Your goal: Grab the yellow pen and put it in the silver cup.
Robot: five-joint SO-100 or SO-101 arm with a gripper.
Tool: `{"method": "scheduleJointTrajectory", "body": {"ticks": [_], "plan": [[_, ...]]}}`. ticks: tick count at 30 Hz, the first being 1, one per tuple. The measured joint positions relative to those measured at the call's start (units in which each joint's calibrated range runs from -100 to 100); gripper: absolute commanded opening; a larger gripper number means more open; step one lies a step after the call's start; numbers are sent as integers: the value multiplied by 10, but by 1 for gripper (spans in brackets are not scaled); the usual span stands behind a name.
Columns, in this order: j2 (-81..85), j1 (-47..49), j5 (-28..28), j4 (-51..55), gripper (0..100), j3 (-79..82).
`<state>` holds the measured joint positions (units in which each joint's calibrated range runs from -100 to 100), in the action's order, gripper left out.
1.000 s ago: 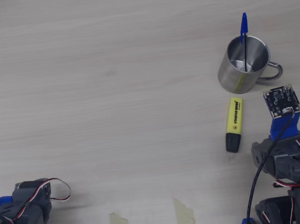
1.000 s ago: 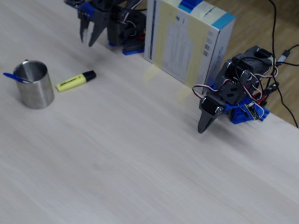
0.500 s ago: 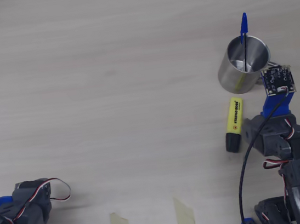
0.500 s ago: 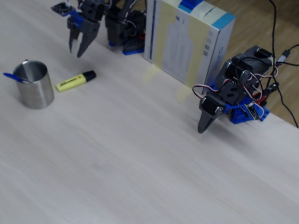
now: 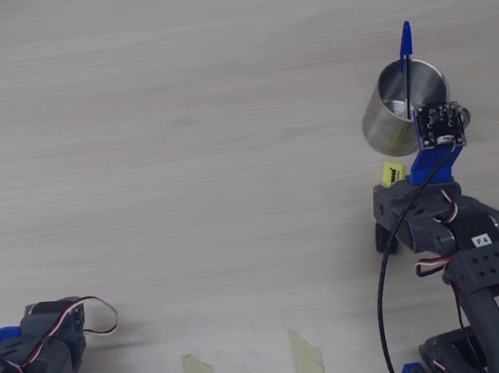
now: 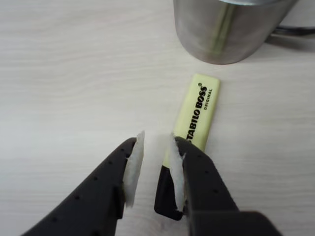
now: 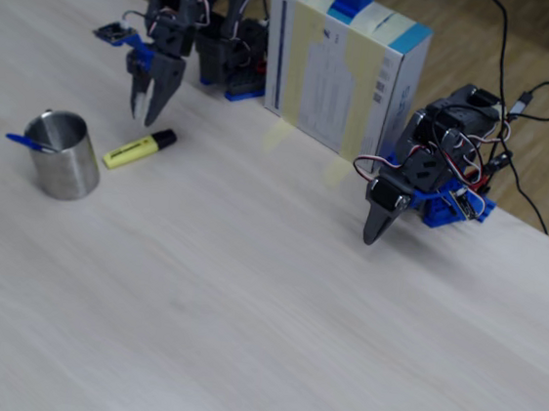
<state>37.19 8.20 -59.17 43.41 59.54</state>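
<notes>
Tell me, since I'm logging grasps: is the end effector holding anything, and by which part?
Nothing is held. The end effector hangs open above the yellow pen, near its black cap end.

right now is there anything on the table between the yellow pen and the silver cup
No. In the wrist view only bare tabletop separates the yellow pen from the silver cup; the fixed view shows the same bare gap.
</notes>
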Motion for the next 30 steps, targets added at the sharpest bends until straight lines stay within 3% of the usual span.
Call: {"method": "scheduleJointTrajectory", "body": {"ticks": [16,30], "plan": [[-14,8,-21,-5,11,0],[-14,-32,-56,-5,19,38]]}}
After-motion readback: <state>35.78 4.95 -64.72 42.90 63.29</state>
